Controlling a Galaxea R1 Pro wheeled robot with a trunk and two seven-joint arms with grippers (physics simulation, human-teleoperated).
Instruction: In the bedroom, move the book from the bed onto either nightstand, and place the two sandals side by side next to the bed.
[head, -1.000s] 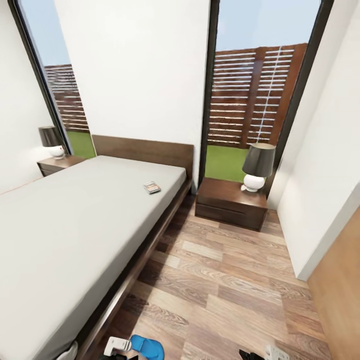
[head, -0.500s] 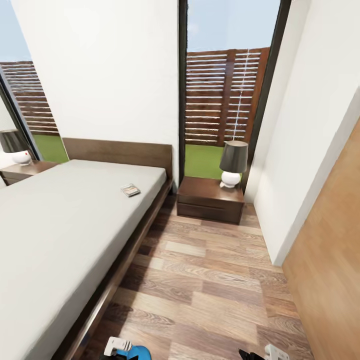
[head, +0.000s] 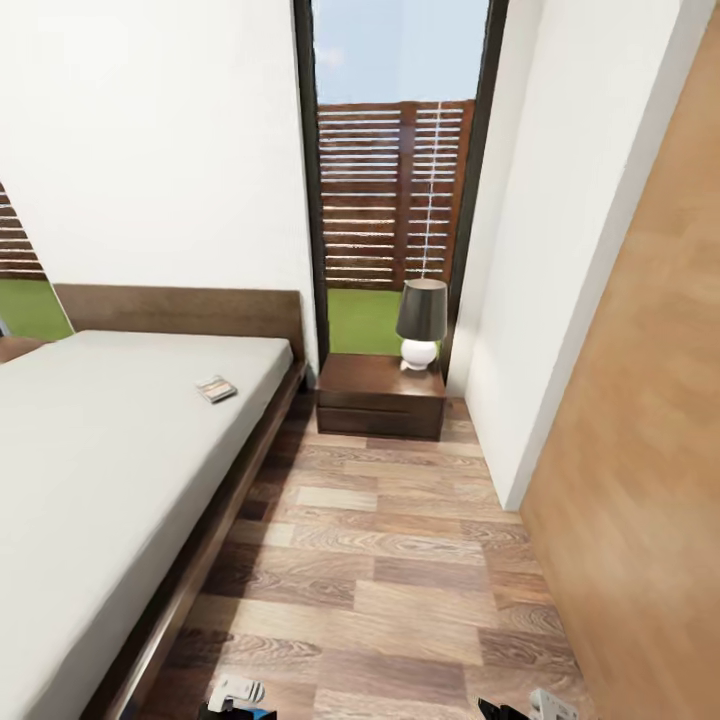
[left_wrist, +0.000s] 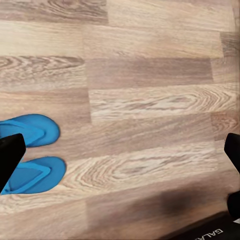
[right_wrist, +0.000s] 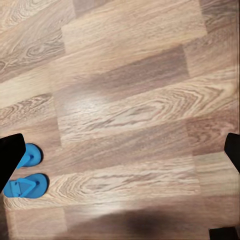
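Swinging right, the head camera has slid the bed (head: 120, 450) and book (head: 216, 389) toward frame left, with the nightstand (head: 381, 395) now centre. That book lies on the mattress near the headboard, not yet moved. Both sandals (left_wrist: 31, 152) sit side by side on the floor. Left tool (left_wrist: 120, 165) and right tool (right_wrist: 120, 165) are spread wide, holding nothing, likely free for the book.
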